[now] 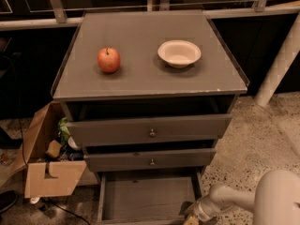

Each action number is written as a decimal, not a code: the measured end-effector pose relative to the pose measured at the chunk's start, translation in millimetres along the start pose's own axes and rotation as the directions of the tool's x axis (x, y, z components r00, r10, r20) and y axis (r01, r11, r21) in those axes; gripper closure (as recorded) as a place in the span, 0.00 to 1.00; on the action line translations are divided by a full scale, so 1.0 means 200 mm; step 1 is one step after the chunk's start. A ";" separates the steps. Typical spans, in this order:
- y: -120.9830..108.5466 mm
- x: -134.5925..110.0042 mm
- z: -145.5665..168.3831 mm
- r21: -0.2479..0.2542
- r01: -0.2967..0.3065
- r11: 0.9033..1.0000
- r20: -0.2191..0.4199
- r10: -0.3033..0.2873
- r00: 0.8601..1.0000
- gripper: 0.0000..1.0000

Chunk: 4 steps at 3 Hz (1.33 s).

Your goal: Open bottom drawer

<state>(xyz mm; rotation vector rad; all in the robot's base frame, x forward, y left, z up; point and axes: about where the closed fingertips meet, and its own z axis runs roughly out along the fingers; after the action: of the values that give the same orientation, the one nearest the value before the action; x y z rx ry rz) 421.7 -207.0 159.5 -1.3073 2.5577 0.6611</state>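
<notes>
The bottom drawer (147,198) of the dark grey cabinet stands pulled far out, and I look down into its bare inside. Its front runs along the lower edge of the view, and its knob is out of view. My gripper (192,218) is at the drawer's front right corner, at the very bottom of the view and partly cut off. The white arm (234,198) reaches to it from the lower right. The mid-sized drawer (151,159) and the top drawer (150,129) each stand slightly out, brass knobs showing.
A red apple (108,60) and a white bowl (179,53) sit on the cabinet top (140,81). An open cardboard box (47,172) with clutter stands on the floor left of the cabinet. A white post (281,60) slants at the right. Speckled floor lies to the right.
</notes>
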 end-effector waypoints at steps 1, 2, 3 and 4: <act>0.00 0.00 0.00 0.000 0.000 1.000 0.000 0.000 1.000 1.00; 0.06 0.05 0.01 -0.014 -0.029 0.999 -0.005 0.029 1.000 1.00; 0.06 0.08 -0.02 0.000 -0.054 0.999 -0.006 0.054 0.999 1.00; 0.05 0.10 -0.03 0.016 -0.076 0.997 -0.008 0.076 0.997 1.00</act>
<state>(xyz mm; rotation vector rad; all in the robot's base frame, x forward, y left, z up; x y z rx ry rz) 401.4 -219.9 160.2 -1.2159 2.6247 0.6488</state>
